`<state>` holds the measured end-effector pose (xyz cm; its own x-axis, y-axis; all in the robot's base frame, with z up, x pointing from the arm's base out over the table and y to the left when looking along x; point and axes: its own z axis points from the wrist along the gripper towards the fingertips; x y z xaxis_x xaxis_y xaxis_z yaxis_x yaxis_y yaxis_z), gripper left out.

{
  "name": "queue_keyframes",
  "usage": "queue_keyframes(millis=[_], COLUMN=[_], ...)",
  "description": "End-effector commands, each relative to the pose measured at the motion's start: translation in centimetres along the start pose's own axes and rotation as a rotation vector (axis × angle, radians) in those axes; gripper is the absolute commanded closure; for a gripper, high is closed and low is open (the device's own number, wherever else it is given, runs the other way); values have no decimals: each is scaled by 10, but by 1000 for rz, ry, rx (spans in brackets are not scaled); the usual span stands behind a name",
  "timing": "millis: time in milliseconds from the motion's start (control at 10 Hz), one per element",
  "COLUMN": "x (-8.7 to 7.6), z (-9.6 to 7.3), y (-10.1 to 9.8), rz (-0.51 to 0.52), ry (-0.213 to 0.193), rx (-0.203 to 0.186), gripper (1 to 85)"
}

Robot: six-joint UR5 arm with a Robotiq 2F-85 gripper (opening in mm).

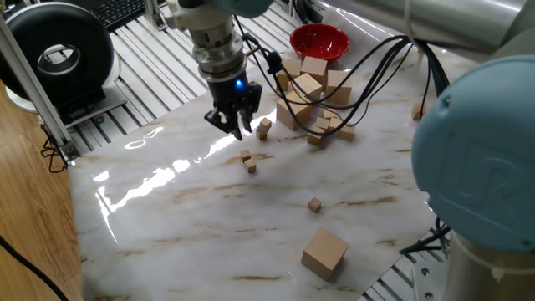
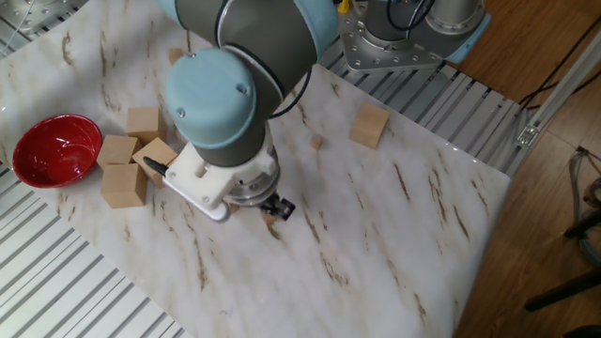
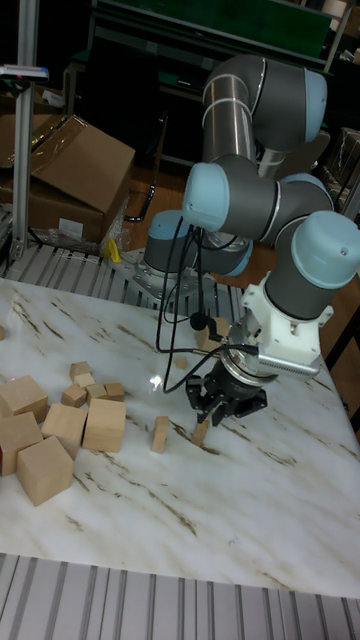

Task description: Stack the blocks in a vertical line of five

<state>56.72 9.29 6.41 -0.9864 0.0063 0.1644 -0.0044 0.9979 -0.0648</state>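
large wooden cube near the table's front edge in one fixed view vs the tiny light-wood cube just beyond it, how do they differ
Size: the large wooden cube is several times bigger than the tiny light-wood cube.
Place: the large wooden cube sits close to the edge of the marble table; the tiny light-wood cube lies further in.
Shared: both are plain unpainted wood, resting flat on the table, apart from each other and from the other cubes.

The blocks (image 1: 247, 160) are matt, unpainted light wood, lying on a glossy marble-patterned tabletop (image 1: 192, 209) that mirrors the lamps, beside a shiny red bowl (image 1: 318, 41) near its far edge
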Motion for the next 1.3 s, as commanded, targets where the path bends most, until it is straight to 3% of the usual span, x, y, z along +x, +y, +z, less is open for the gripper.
queue_keyframes(millis=[0, 100, 300, 400, 500, 600, 700, 800, 1000, 1200], x=[-19, -18, -21, -24, -28, -30, -28, -21, -14, -2], z=[6, 5, 12, 15, 19, 23, 22, 27, 36, 46], y=[12, 26, 18, 25, 24, 8, 11, 6, 8, -6], rz=[96, 149, 143, 153, 156, 180, 236, 248, 260, 206], ry=[-35, -13, -31, -52, -79, -93, -79, -56, -36, -35], rx=[-101, -180, -178, -210, -200, -133, -147, -128, -153, -117], gripper=[590, 587, 583, 567, 517, 500, 500, 527, 530, 470])
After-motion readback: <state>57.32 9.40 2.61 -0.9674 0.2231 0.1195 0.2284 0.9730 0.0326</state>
